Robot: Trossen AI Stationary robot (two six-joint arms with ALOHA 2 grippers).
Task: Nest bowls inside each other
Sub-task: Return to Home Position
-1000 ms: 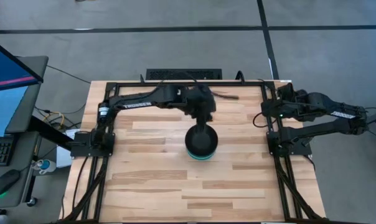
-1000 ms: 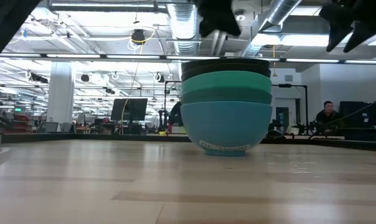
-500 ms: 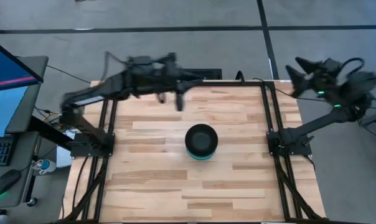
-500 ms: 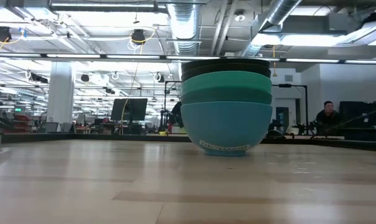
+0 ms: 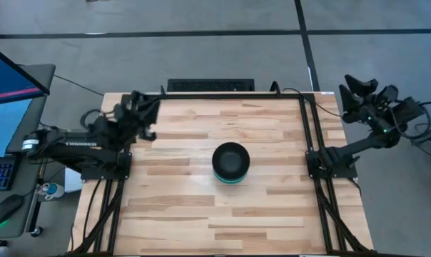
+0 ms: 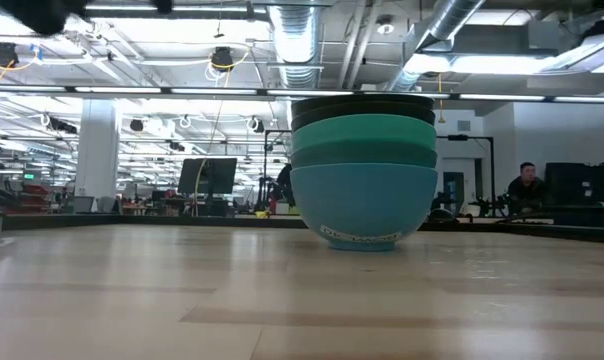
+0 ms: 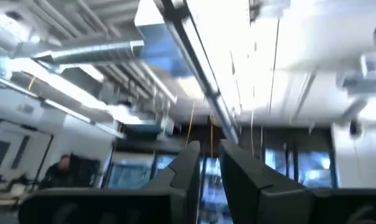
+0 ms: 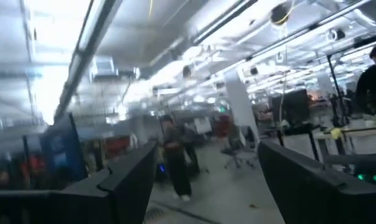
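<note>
The bowls stand nested in one stack [image 5: 230,163] at the table's middle. The low view shows the stack [image 6: 362,170] with black bowls on top, teal ones under them and a light blue bowl at the bottom, resting by its foot on the wood. My left gripper [image 5: 145,118] is at the table's far left corner, away from the stack; in the left wrist view [image 7: 210,177] its fingers are nearly together and hold nothing. My right gripper [image 5: 359,89] is beyond the table's far right corner, and the right wrist view [image 8: 206,180] shows it open and empty.
A black frame [image 5: 215,95] runs along the table's far edge and down both sides. A monitor and keyboard [image 5: 8,93] stand off the table's left side. Bare wood [image 5: 222,221] lies around the stack. People [image 6: 527,185] show in the room beyond.
My left gripper has left the place just above the stack, gone up and toward the table's far edge, then swung to the table's far left corner. My right gripper has swung outward and up beyond the far right corner. The stack has stayed where it was.
</note>
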